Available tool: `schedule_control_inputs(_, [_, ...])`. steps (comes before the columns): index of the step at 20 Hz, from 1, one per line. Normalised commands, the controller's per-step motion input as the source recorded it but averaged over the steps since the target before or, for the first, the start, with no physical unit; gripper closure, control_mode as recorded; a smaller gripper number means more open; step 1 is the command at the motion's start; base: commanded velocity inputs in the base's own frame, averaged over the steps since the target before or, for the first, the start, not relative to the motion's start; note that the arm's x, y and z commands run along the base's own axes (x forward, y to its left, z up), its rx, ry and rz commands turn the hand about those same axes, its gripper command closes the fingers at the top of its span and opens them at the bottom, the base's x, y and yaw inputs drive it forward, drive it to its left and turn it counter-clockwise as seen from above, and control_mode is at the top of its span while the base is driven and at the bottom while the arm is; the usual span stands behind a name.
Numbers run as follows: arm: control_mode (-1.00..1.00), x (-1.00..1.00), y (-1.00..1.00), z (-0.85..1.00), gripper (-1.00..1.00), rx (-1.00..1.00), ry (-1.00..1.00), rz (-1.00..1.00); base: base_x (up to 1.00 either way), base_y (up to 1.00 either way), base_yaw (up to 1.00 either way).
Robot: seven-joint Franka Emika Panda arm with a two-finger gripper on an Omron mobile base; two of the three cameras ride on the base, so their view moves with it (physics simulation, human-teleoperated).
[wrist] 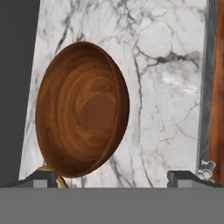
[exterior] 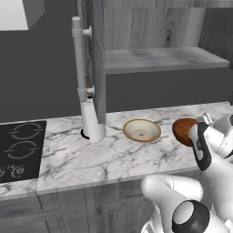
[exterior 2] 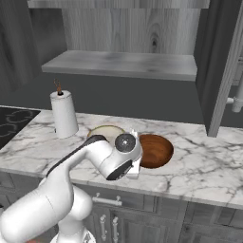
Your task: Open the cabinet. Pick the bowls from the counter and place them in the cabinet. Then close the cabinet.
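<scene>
The cabinet [exterior: 159, 27] stands open, with its left door [exterior: 96, 59] swung out edge-on and its grey shelf [exterior 2: 118, 64] showing. On the counter [exterior: 104, 154] the cream bowl [exterior: 142, 130] sits left of the reddish-brown bowl [exterior: 184, 130]. My hand hovers low by the brown bowl [exterior 2: 155, 151], on its near side. In the hand view my gripper [wrist: 113, 178] is open and holds nothing. The brown bowl [wrist: 83, 109] lies just ahead of it, closer to the left fingertip [wrist: 43, 177].
A white paper towel roll [exterior: 93, 120] stands on the counter under the left door's bar handle [exterior: 79, 59]. The black cooktop [exterior: 20, 150] lies at the far left. The right door [exterior 2: 220, 71] hangs open over the counter's right part.
</scene>
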Motion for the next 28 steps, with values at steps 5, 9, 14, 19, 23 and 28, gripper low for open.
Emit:
schedule_control_inputs(5, [-1.0, 0.32, -0.36, -0.14, -1.0, 0.0, 0.0, 0.0, 0.0, 0.0, 0.0])
schedule_control_inputs(9, [-1.0, 0.33, -0.17, -0.14, -1.0, 0.0, 0.0, 0.0, 0.0, 0.0, 0.0])
schedule_control_inputs(14, [-1.0, 0.2, -0.15, -0.25, -1.0, 0.0, 0.0, 0.0, 0.0, 0.0, 0.0])
schedule_control_inputs(19, [-1.0, 0.03, -0.3, -0.3, -1.0, 0.0, 0.0, 0.0, 0.0, 0.0, 0.0])
schedule_control_inputs(23, [-1.0, 0.07, -0.22, -0.29, -1.0, 0.0, 0.0, 0.0, 0.0, 0.0, 0.0])
schedule_control_inputs(28, [-1.0, 0.15, -0.07, -0.26, -1.0, 0.0, 0.0, 0.0, 0.0, 0.0, 0.0])
